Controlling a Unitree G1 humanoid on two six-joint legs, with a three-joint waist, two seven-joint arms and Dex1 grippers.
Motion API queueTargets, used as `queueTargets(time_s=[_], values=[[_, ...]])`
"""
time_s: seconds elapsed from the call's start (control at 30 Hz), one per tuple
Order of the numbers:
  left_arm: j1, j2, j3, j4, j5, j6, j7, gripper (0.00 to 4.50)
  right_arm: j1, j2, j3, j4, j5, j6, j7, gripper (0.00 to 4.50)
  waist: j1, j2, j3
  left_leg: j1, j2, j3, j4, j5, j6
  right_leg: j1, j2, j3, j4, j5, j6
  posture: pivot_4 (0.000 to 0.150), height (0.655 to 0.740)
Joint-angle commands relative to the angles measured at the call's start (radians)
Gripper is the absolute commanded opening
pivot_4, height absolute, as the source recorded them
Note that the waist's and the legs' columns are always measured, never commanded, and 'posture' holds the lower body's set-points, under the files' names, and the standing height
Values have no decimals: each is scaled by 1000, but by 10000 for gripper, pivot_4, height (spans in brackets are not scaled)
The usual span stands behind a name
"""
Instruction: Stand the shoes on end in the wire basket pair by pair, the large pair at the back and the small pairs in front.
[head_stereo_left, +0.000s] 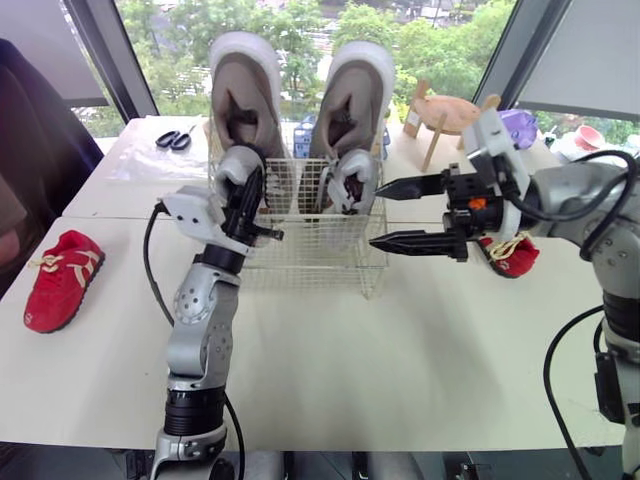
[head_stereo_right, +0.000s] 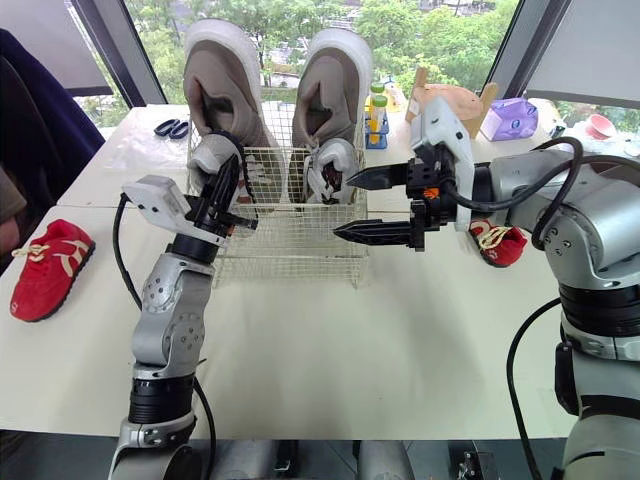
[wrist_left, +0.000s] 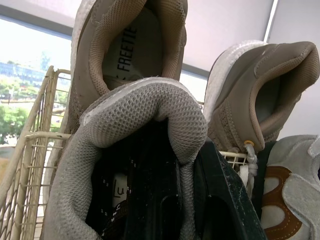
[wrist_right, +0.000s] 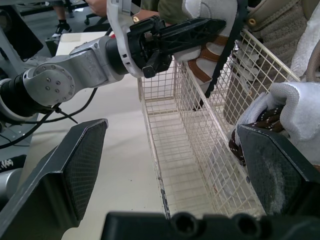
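Observation:
A wire basket (head_stereo_left: 320, 250) sits mid-table. Two large taupe shoes (head_stereo_left: 245, 85) (head_stereo_left: 355, 90) stand on end along its back. My left gripper (head_stereo_left: 248, 200) is shut on a grey mesh shoe (wrist_left: 145, 115), one finger inside its opening, holding it toe down at the basket's left end in front of the left taupe shoe. Its mate (head_stereo_left: 352, 180) stands at the right end. My right gripper (head_stereo_left: 377, 216) is open and holds nothing, just off the basket's right end. One small red shoe (head_stereo_left: 62, 278) lies far left, another (head_stereo_left: 512, 255) behind my right gripper.
Scissors (head_stereo_left: 175, 138) lie at the back left of the table. A wooden stand (head_stereo_left: 445, 115), a purple box (head_stereo_left: 520, 125) and a pink cup (head_stereo_left: 590, 135) are at the back right. A person's dark sleeve (head_stereo_left: 30, 130) is at the far left.

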Motion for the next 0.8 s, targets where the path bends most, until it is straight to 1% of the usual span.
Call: queueTargets(time_s=[0.03,0.07,0.1,0.17,0.23,0.3,0.37,0.4,0.53,0.63,0.73,0.77,0.8], values=[[37,23,9,-76,-53,63,2,10665,-11,7,-3,1,-8,-26,6,45000,0,0,0,0,0,0,0,0,0,0,0,0,0,0,0,1500,7400],[41,34,12,-93,-58,81,7,14349,-10,9,-1,3,-11,-28,7,45000,1,0,0,0,0,0,0,0,0,0,0,0,0,0,0,1500,7400],[48,56,12,-118,-55,109,11,19208,-7,9,-1,4,-12,-30,8,45000,1,0,0,0,0,0,0,0,0,0,0,0,0,0,0,1500,7400],[85,134,-6,-199,-63,202,-16,29182,0,10,-1,7,-12,-29,9,45000,1,0,0,0,0,0,0,0,0,0,0,0,0,0,0,1500,7400],[131,233,-27,-273,-34,277,-45,29182,8,7,0,14,-15,-31,12,45000,-1,1,0,0,1,0,0,0,0,0,1,0,0,-1,-1,1500,7400],[159,283,-19,-316,-55,324,-51,29182,14,5,3,20,-18,-35,15,45000,-1,1,0,0,1,0,0,0,0,0,1,0,0,-1,-2,1500,7400],[206,321,51,-388,-167,403,-56,29182,28,1,-2,24,-20,-33,16,45000,2,2,0,0,1,0,0,0,0,0,0,0,0,-2,-3,1500,7400],[248,348,106,-432,-262,461,-61,29182,45,-4,-15,35,-17,-26,9,45000,2,2,0,0,1,0,0,0,0,0,-1,0,0,-2,-3,1500,7400],[393,451,263,-520,-561,599,-83,29182,129,-16,-92,117,-32,-32,-38,45000,1,2,0,0,1,0,-1,0,0,-1,-3,0,-1,-2,-4,1500,7400],[425,507,303,-532,-699,632,-84,29182,193,14,-186,216,-70,-104,-121,45000,4,2,1,0,0,-1,-1,0,0,0,-5,0,-1,-3,-5,1500,7400],[396,533,279,-540,-825,653,-49,37008,213,60,-281,351,-139,-253,-231,45000,2,2,0,0,-1,0,0,0,0,1,-5,0,-1,-3,-5,1500,7400],[381,542,250,-547,-838,664,-37,42613,216,68,-308,410,-177,-322,-276,45000,2,3,0,0,-1,0,0,0,0,1,-5,0,-1,-3,-5,1500,7400],[371,553,218,-557,-844,677,-28,44697,220,72,-332,460,-210,-379,-317,45000,2,3,0,0,-1,0,0,0,0,1,-5,0,-1,-3,-5,1500,7400]])
